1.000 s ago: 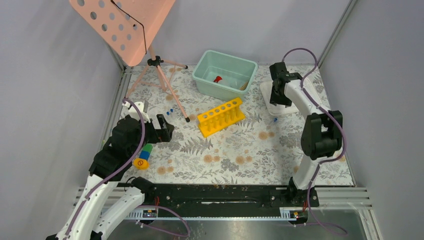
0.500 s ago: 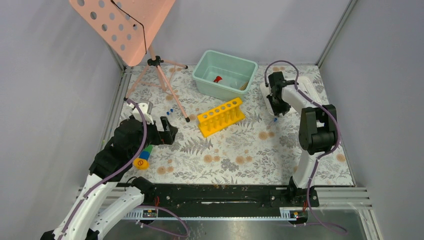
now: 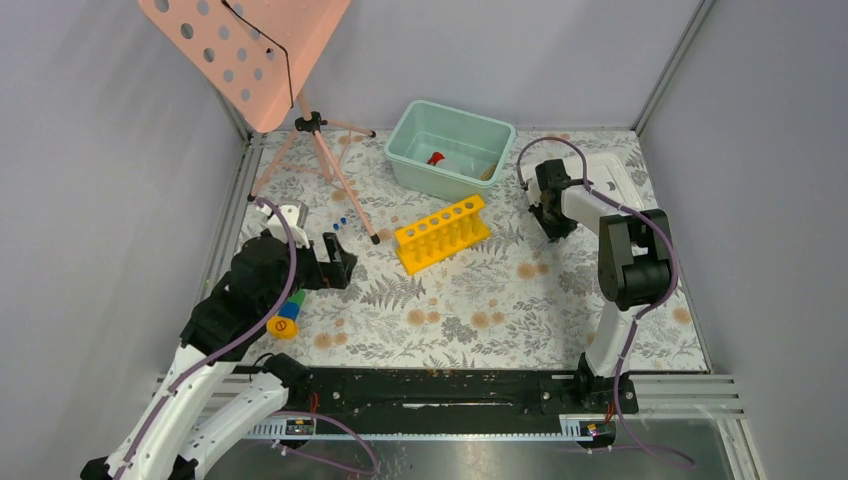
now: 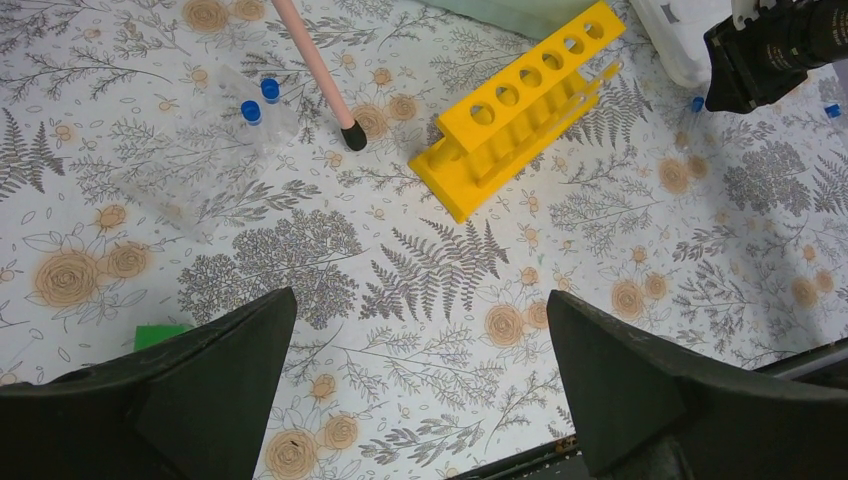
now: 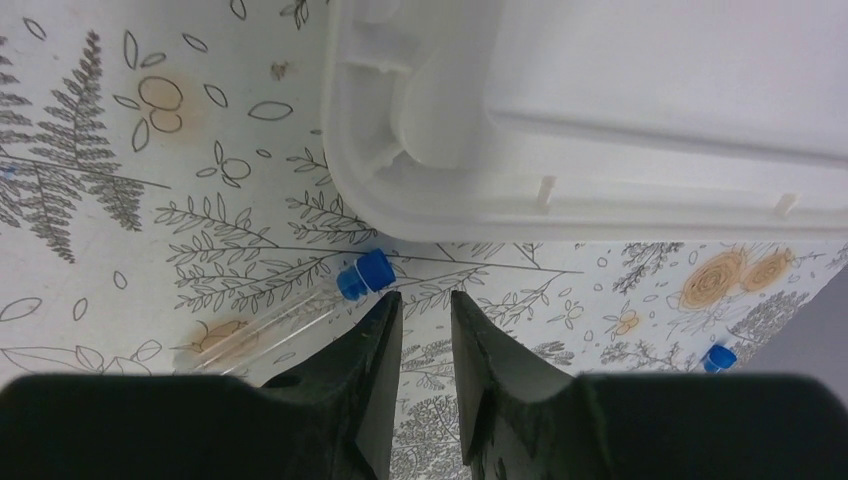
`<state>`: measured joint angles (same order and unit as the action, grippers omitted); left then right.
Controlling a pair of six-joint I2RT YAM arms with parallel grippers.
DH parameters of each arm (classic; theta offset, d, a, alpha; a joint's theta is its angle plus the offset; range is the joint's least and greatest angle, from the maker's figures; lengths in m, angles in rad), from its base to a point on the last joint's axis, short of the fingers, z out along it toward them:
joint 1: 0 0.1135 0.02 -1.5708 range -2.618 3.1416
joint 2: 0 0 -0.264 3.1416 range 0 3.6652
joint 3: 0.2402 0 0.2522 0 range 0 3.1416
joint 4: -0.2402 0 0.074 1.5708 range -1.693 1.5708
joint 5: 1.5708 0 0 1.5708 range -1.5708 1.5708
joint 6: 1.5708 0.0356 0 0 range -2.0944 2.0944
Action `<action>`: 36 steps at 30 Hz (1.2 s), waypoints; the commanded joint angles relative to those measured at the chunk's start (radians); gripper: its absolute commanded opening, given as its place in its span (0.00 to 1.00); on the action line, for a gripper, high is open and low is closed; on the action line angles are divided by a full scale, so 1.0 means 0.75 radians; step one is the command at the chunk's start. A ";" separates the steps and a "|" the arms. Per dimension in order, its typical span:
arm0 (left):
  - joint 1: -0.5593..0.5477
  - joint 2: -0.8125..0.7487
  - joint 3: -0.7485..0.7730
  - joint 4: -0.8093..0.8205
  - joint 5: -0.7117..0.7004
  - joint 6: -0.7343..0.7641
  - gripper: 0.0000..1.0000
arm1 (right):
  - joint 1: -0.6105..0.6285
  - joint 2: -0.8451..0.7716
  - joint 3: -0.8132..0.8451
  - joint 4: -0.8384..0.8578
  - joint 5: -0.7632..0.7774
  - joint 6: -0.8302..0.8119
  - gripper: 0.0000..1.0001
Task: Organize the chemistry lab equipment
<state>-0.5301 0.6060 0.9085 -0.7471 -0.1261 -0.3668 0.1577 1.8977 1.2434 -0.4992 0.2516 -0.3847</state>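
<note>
The yellow test-tube rack (image 3: pixel 441 232) lies mid-table, also in the left wrist view (image 4: pixel 520 105). Two blue-capped tubes (image 3: pixel 340 222) lie by the tripod foot (image 4: pixel 255 100). The red-capped bottle (image 3: pixel 436 158) lies in the teal bin (image 3: pixel 440 182). My right gripper (image 3: pixel 553 230) is low over the mat, jaws a narrow gap apart with nothing between them (image 5: pixel 425 297). A clear blue-capped tube (image 5: pixel 290 315) lies just left of its left finger. Another blue cap (image 5: pixel 716 356) shows at the right. My left gripper (image 3: pixel 338 262) is wide open and empty (image 4: pixel 420 300).
A white plastic lid (image 3: pixel 610 175) lies right behind the right gripper (image 5: pixel 650 100). The pink perforated stand (image 3: pixel 245 50) on its tripod stands at back left, one leg (image 4: pixel 315 65) near the two tubes. The block stack (image 3: pixel 285 312) lies under the left arm.
My right gripper has come forward off the white lid and down to the mat beside the tube. My left gripper has shifted slightly to the right.
</note>
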 commanded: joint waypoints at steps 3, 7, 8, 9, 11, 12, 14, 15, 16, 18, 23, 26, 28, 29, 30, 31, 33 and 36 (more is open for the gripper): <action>-0.005 0.011 0.021 0.055 -0.036 -0.006 0.99 | -0.002 -0.024 0.022 0.087 -0.048 -0.066 0.32; -0.004 0.021 0.022 0.055 -0.034 -0.006 0.99 | -0.002 0.008 0.057 0.080 -0.052 -0.069 0.32; -0.004 0.024 0.022 0.055 -0.034 -0.005 0.99 | -0.003 0.010 0.065 0.076 -0.058 -0.068 0.32; -0.004 0.026 0.022 0.055 -0.033 -0.004 0.99 | -0.002 0.005 0.068 0.071 -0.073 -0.067 0.32; -0.005 0.029 0.024 0.055 -0.035 -0.004 0.99 | -0.002 -0.002 0.066 0.070 -0.085 -0.070 0.32; -0.004 0.029 0.024 0.056 -0.035 -0.004 0.99 | -0.001 -0.002 0.066 0.069 -0.084 -0.076 0.32; -0.004 0.030 0.024 0.056 -0.036 -0.004 0.99 | -0.001 -0.002 0.071 0.070 -0.080 -0.087 0.32; -0.005 0.031 0.024 0.055 -0.036 -0.004 0.99 | -0.002 -0.001 0.077 0.070 -0.079 -0.090 0.32; -0.004 0.031 0.023 0.055 -0.036 -0.004 0.99 | -0.002 0.001 0.081 0.070 -0.086 -0.090 0.32; -0.005 0.035 0.025 0.055 -0.036 -0.004 0.99 | -0.001 0.008 0.088 0.069 -0.101 -0.093 0.32; -0.004 0.037 0.023 0.057 -0.041 -0.004 0.99 | 0.015 0.023 0.083 0.030 -0.099 -0.102 0.32; -0.004 0.039 0.024 0.055 -0.042 -0.004 0.99 | 0.027 0.002 0.047 0.039 -0.111 -0.103 0.32; -0.004 0.042 0.024 0.054 -0.039 -0.004 0.99 | 0.035 -0.004 0.038 0.037 -0.109 -0.101 0.32; -0.005 0.043 0.024 0.055 -0.039 -0.004 0.99 | 0.040 -0.006 0.039 0.029 -0.106 -0.101 0.32; -0.005 0.044 0.024 0.056 -0.037 -0.004 0.99 | 0.049 -0.003 0.044 0.020 -0.094 -0.104 0.32; -0.005 0.043 0.024 0.055 -0.037 -0.004 0.99 | 0.058 -0.003 0.049 0.006 -0.090 -0.104 0.32; -0.005 0.043 0.026 0.056 -0.036 -0.004 0.99 | 0.078 -0.008 0.051 -0.017 -0.083 -0.103 0.32; -0.005 0.043 0.026 0.055 -0.036 -0.004 0.99 | 0.104 -0.030 0.034 -0.031 -0.058 -0.070 0.31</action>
<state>-0.5301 0.6369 0.9085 -0.7471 -0.1322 -0.3668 0.2024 1.9018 1.2751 -0.4847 0.1921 -0.4484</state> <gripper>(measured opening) 0.988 0.317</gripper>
